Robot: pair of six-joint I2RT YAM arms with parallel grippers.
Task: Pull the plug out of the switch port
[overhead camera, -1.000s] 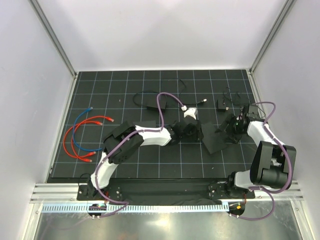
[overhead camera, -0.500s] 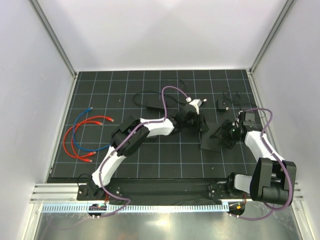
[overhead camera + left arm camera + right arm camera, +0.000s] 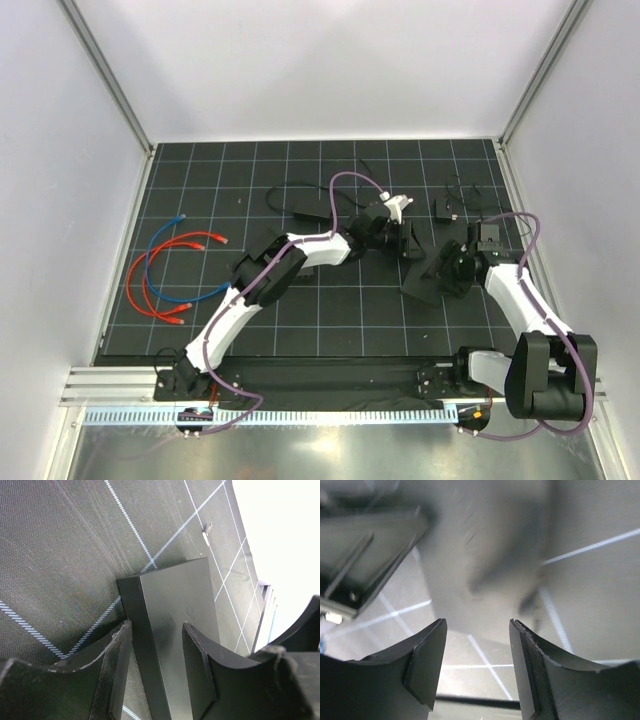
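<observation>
Left wrist view showed the flat matte-black rectangular switch (image 3: pixel 175 605) lying between the fingers of the left gripper (image 3: pixel 156 627), which were pressed against its two sides and held it. In the top external view the switch (image 3: pixel 410 243) was on the right part of the black gridded mat (image 3: pixel 300 320). The right gripper (image 3: pixel 455 265) hung over the edge of the switch. In the right wrist view its fingers (image 3: pixel 427 655) stood apart, with the blurred end of the switch and mat between them. The plug and the sockets could not be made out.
</observation>
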